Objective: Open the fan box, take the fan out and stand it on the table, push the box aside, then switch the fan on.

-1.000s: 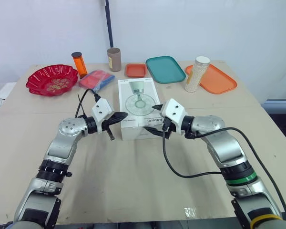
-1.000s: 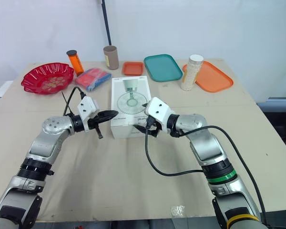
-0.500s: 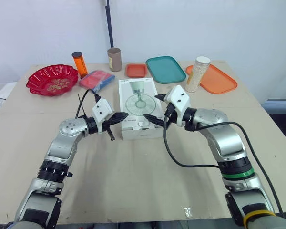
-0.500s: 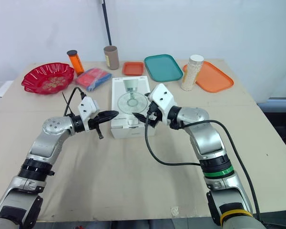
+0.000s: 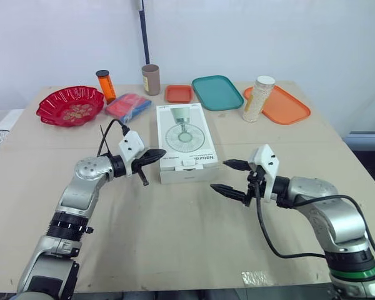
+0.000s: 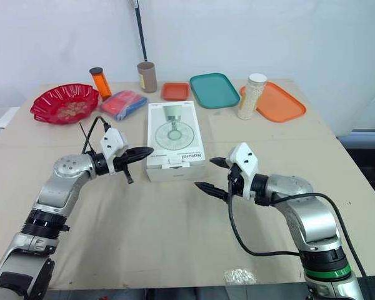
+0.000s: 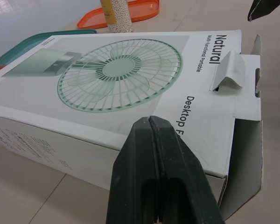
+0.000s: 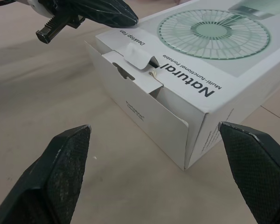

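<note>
- Lying flat at the middle of the table [image 5: 175, 250], the box [image 5: 184, 142] is white card, long and shallow, with a pale green fan print [image 5: 185, 135] on its top. Its contents are hidden behind the near end flap.
- At that end the tuck tab [image 7: 231, 70] is creased and stands up off the top. The right wrist view shows a dark slit under it, too narrow to see into. A side flap [image 7: 245, 163] stands a little ajar at the corner.
- The left gripper [image 5: 161, 152] has smooth, tapered black fingers pressed together into one point, holding nothing. It sits just beside the box's near left corner; whether it touches the card is hard to tell.
- The right gripper [image 5: 220, 175] has its fingers spread wide, their pads [image 8: 60, 172] finely dimpled, and is empty. It hangs over bare table near the box's near right corner, apart from it.
- Along the far edge stand a ribbed red bowl [image 5: 69, 106], an orange bottle [image 5: 104, 85] with a dark cap, a brown tube [image 5: 150, 79], a crumpled blue-and-red packet [image 5: 127, 105], a small orange tray [image 5: 177, 93] and a teal tray [image 5: 217, 91].
- A clear jar [image 5: 257, 98] of white beads hides part of the big orange tray [image 5: 281, 104]; whether it stands on the tray or beside it is unclear.
- A black pole [image 5: 142, 31] is cut off by the picture's top edge.
</note>
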Tool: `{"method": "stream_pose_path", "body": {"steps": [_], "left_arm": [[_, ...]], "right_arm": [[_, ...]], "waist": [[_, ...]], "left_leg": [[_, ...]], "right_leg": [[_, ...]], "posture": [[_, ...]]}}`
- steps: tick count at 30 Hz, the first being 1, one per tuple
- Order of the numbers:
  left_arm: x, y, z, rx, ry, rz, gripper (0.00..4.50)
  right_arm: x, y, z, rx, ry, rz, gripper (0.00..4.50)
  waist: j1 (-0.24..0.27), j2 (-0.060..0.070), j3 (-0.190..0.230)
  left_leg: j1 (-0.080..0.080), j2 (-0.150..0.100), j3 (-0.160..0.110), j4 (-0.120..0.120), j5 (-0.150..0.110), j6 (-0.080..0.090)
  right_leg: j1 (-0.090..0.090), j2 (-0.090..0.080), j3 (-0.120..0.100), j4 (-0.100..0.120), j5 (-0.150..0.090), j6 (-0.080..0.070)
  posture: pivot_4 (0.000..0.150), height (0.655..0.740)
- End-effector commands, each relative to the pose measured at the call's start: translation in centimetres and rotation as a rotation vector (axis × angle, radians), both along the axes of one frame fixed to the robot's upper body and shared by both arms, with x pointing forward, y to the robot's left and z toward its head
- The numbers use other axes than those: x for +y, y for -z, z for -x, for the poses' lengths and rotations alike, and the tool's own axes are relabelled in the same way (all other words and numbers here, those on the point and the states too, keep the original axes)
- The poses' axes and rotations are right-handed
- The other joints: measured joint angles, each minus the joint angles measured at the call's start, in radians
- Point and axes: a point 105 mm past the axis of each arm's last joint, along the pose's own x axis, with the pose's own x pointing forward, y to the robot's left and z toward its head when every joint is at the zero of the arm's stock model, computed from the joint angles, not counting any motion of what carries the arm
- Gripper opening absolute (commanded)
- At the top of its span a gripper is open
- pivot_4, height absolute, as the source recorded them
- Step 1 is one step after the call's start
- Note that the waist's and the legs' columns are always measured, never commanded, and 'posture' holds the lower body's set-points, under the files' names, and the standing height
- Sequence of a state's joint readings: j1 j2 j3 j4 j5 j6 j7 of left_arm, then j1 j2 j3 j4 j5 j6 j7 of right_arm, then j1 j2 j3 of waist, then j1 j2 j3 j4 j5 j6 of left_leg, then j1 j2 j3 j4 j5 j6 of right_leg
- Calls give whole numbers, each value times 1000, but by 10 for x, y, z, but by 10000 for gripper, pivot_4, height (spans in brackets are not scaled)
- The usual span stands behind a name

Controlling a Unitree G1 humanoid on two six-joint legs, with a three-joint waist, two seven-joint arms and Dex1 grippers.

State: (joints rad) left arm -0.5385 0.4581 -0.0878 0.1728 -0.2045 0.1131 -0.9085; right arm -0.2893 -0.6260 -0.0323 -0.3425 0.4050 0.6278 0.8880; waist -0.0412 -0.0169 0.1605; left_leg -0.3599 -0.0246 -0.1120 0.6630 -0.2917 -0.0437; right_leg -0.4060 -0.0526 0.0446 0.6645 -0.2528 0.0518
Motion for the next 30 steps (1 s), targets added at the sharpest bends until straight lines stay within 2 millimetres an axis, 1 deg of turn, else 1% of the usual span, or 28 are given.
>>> {"method": "stream_pose_path", "body": {"steps": [1, 5, 9, 11, 13, 14, 16, 17, 20, 23, 24, 26, 28, 29, 30], "left_arm": [[-1, -3, -3, -4, 12, -13, 179], [-2, -2, -4, -2, 15, -16, 179], [-3, -1, -4, -3, 19, -16, 179], [-3, -1, -4, -5, 18, -18, 179], [-3, -1, -4, -6, 17, -19, 179], [-3, -2, -4, -7, 16, -18, 179], [-3, -1, -4, -8, 16, -19, 179], [-3, -1, -4, -9, 16, -19, 179], [-4, -1, -4, -6, 18, -18, 179], [-4, 0, -3, -5, 20, -20, 179], [-4, 0, -3, -5, 21, -20, 179], [-4, 0, -3, -7, 21, -19, 179], [-4, 0, -3, -4, 20, -17, 179], [-4, 0, -3, -6, 21, -20, 179], [-3, 0, -3, -6, 21, -22, 179]], "right_arm": [[16, 9, 11, -21, -63, 23, 45000], [21, 15, 14, -5, -71, 17, 45000], [21, 23, 32, 35, -152, 47, 45000], [18, 32, 44, 84, -200, 79, 45000], [15, 40, 51, 114, -228, 104, 45000], [13, 42, 48, 119, -202, 97, 45000], [3, 43, 29, 103, -92, 99, 45000], [0, 44, 24, 98, -60, 103, 45000], [-6, 44, 15, 81, -31, 116, 45000], [-3, 39, 5, 49, -10, 99, 45000], [-1, 38, 4, 48, -11, 88, 45000], [6, 38, 7, 41, -51, 100, 45000], [12, 35, 9, 37, -78, 76, 45000], [14, 32, 12, 38, -94, 62, 45000], [18, 26, 20, 44, -145, 33, 45000]], "waist": [[0, 0, 0], [3, 0, 0], [5, 0, 0], [6, 0, 0], [7, 0, 0], [8, 0, 0], [8, 0, 0], [8, 0, 0], [7, -1, 0], [8, -1, 0], [8, -1, 0], [8, -1, 0], [8, -1, 0], [8, -1, 0], [8, -1, 0]], "left_leg": [[0, 0, 0, 0, 0, 0], [-1, 0, 0, 0, 0, 0], [-1, 0, 0, 0, 0, 0], [-1, -1, 0, 0, 0, 0], [-1, -1, 0, 0, 0, 0], [-1, -1, 0, 0, 0, 0], [-1, -1, 0, 0, 0, 0], [-1, -1, 0, 0, 0, 0], [0, 0, 0, 0, 0, 0], [0, 0, 0, 0, 0, 0], [0, 0, 0, 0, 0, 0], [0, 0, 0, 0, 0, 0], [0, 0, 0, 0, 0, 0], [0, 0, 0, 0, 0, 0], [0, -1, 0, 0, 0, 0]], "right_leg": [[0, 0, 0, 0, 0, 0], [0, 0, 0, 0, 0, 0], [0, -1, 0, -1, 0, 1], [0, -1, 0, -1, -1, 1], [0, -1, 0, -1, -1, 1], [0, -1, 0, -1, -1, 1], [0, -1, 0, -1, -1, 1], [0, -1, 0, -1, -1, 1], [1, 0, 0, -1, -1, 1], [1, 0, 0, -1, -1, 1], [1, -1, 0, -1, -1, 1], [0, -1, 0, -1, -1, 1], [0, -1, 0, -1, -1, 1], [1, -1, 0, -1, -1, 1], [1, -1, 0, -1, -1, 1]], "posture": [[1500, 7400], [1500, 7400], [1500, 7400], [1500, 7400], [1500, 7400], [1500, 7400], [1500, 7400], [1500, 7400], [1500, 7400], [1500, 7400], [1500, 7400], [1500, 7400], [1500, 7400], [1500, 7400], [1500, 7400]]}}
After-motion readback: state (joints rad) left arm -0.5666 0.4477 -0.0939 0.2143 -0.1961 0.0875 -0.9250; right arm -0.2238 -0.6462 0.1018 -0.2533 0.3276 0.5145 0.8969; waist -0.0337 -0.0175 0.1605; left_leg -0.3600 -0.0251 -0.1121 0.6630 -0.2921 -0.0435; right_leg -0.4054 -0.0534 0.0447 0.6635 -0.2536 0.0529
